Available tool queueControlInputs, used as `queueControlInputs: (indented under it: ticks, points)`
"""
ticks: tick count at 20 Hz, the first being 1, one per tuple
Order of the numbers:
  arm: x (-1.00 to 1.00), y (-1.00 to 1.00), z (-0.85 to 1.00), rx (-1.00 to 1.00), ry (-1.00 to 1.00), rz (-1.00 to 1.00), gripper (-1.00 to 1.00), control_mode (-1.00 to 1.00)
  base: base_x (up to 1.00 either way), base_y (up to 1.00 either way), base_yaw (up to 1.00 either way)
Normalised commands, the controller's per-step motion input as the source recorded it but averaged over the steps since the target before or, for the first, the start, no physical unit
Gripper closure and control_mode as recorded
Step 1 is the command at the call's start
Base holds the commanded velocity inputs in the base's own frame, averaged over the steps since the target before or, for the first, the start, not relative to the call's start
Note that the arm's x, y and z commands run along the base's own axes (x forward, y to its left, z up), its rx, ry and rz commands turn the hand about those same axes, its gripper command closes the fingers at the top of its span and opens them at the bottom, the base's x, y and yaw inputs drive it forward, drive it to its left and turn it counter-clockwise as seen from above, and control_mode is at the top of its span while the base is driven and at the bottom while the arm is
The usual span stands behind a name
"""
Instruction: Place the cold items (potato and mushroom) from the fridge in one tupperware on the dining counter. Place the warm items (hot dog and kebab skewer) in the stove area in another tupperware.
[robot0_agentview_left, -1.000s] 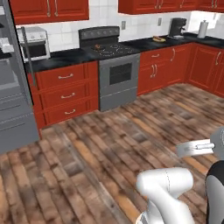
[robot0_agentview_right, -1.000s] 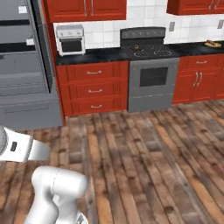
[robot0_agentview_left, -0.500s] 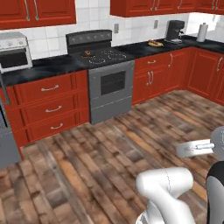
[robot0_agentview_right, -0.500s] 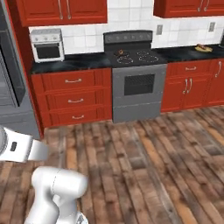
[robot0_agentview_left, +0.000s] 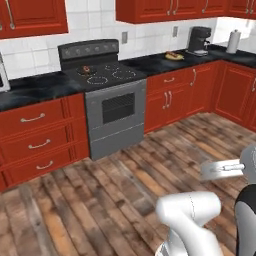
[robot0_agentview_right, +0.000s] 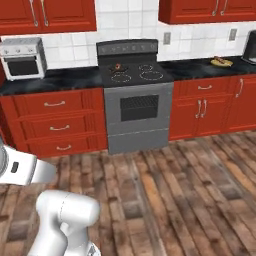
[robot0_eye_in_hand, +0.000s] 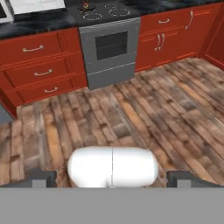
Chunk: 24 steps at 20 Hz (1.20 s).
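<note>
The gripper (robot0_eye_in_hand: 112, 180) sits lowest in the hand view, its two small dark finger tips (robot0_eye_in_hand: 43, 176) standing far apart at the left and right of the frame with nothing between them, so the claw is spread wide and empty. It looks down over the brown wood-plank floor (robot0_eye_in_hand: 144, 113), which runs from under the hand out to the cabinets.

Beyond the floor stands the grey freestanding stove with a dark oven window (robot0_agentview_right: 138, 116), flanked by red wooden base cabinets: a stack of three drawers with silver handles (robot0_agentview_right: 55, 125) to its left and door cabinets (robot0_agentview_right: 202, 107) to its right. A black stone countertop (robot0_agentview_left: 35, 87) runs along the top of the cabinets on both sides of the stove.

On the black cooktop with four ring burners (robot0_agentview_right: 132, 72), a small dark reddish-brown food item (robot0_agentview_right: 117, 66) lies on the rear left burner; it is too small to tell which warm item it is. To the right of the stove, a small yellowish item (robot0_agentview_right: 220, 62) rests on the counter. A white toaster oven (robot0_agentview_right: 22, 58) sits on the counter well to the left, and a black coffee machine (robot0_agentview_left: 199, 40) and a white paper towel roll (robot0_agentview_left: 233, 41) stand far right. Red upper cabinets (robot0_agentview_right: 47, 15) hang over the white tiled wall (robot0_agentview_right: 127, 22)
</note>
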Motion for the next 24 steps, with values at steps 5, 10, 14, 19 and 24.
queueControlInputs:
  ticks: [5, 10, 14, 19, 24]
  points:
    - [0.00, 0.00, 0.00, 0.00, 0.00, 0.00, -1.00, 1.00, 1.00, -0.68, 0.08]
    - [0.00, 0.00, 0.00, 0.00, 0.00, 0.00, -1.00, 1.00, 1.00, -0.72, 0.10]
    - [0.00, 0.00, 0.00, 0.00, 0.00, 0.00, -1.00, 1.00, 1.00, -0.74, 0.11]
    - [0.00, 0.00, 0.00, 0.00, 0.00, 0.00, -1.00, 1.00, 1.00, -0.74, 0.12]
    - [0.00, 0.00, 0.00, 0.00, 0.00, 0.00, -1.00, 1.00, 0.99, -0.74, 0.12]
